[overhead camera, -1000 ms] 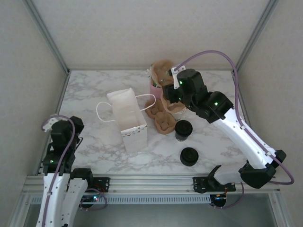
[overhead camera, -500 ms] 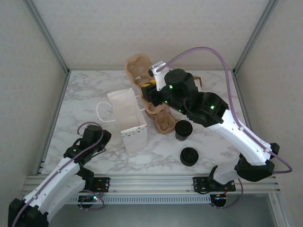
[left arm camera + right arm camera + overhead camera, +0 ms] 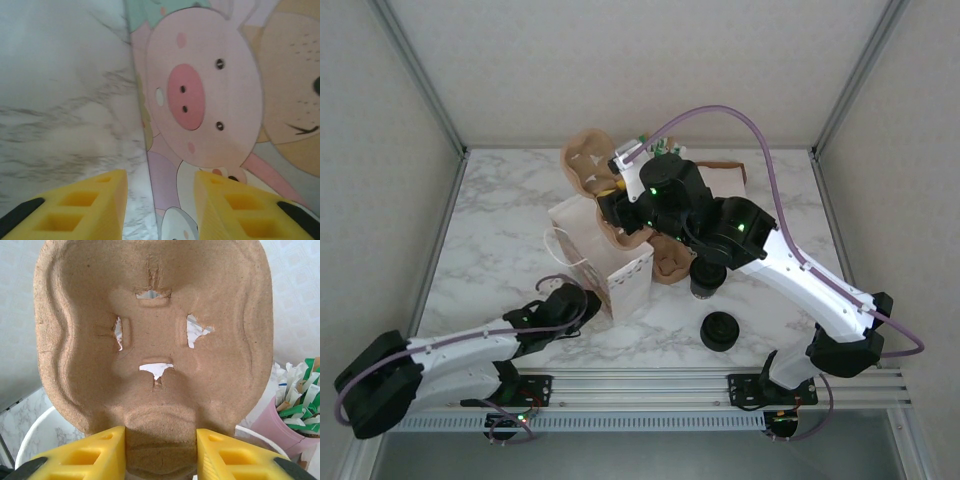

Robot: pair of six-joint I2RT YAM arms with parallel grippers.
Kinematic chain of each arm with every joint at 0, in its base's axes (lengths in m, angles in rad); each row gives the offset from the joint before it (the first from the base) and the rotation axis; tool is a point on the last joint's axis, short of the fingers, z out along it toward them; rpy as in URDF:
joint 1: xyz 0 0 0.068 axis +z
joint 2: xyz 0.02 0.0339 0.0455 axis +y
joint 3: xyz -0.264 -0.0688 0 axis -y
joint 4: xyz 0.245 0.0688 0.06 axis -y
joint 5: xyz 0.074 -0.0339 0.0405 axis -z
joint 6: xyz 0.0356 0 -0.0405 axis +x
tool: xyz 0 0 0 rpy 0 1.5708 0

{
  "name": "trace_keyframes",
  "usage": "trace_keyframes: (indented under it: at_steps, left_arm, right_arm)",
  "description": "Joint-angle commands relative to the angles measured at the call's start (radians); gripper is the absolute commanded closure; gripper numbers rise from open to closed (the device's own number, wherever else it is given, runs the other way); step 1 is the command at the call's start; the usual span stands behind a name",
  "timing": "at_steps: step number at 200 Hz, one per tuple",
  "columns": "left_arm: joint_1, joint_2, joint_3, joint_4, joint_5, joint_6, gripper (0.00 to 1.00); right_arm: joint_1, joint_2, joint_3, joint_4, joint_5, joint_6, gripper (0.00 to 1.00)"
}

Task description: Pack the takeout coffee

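Observation:
The takeout coffee carrier point(image 3: 584, 165), brown moulded pulp, hangs in the air above the back of the white paper bag point(image 3: 603, 255). My right gripper point(image 3: 608, 196) is shut on its narrow middle. In the right wrist view the carrier point(image 3: 155, 330) rises upright, and its narrow middle is pinched between the yellow fingers point(image 3: 100, 452) of the right gripper point(image 3: 160, 452). My left gripper point(image 3: 592, 298) lies low on the table at the bag's front foot. In the left wrist view the left gripper point(image 3: 160, 210) is open, and the bag's printed pig side point(image 3: 210, 100) has its corner edge between the fingers.
A second brown carrier point(image 3: 671, 262) lies on the marble table point(image 3: 500, 220) right of the bag. A black cup point(image 3: 708, 276) and a round black lid point(image 3: 719, 331) sit nearer the front. A pink cup of green-and-white sticks point(image 3: 295, 422) stands at the back.
The right arm has carried the brown carrier left, from the back middle to above the bag. The left arm has swung out from its base to the bag's foot, and its jaws have opened.

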Motion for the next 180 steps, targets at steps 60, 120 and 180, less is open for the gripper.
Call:
trace_keyframes:
  at_steps: [60, 120, 180]
  left_arm:
    - [-0.174, 0.228, 0.235, 0.072, -0.123, 0.088, 0.71]
    - [-0.177, 0.017, 0.187, -0.134, -0.264, 0.098, 0.69]
    - [-0.176, -0.248, 0.387, -0.617, -0.408, 0.377, 0.57]
  right_arm:
    - [-0.002, -0.118, -0.120, 0.004, 0.105, -0.118, 0.60]
    - [-0.031, -0.179, -0.185, 0.041, 0.069, -0.115, 0.60]
    - [-0.035, -0.191, -0.215, 0.092, 0.009, -0.091, 0.60]
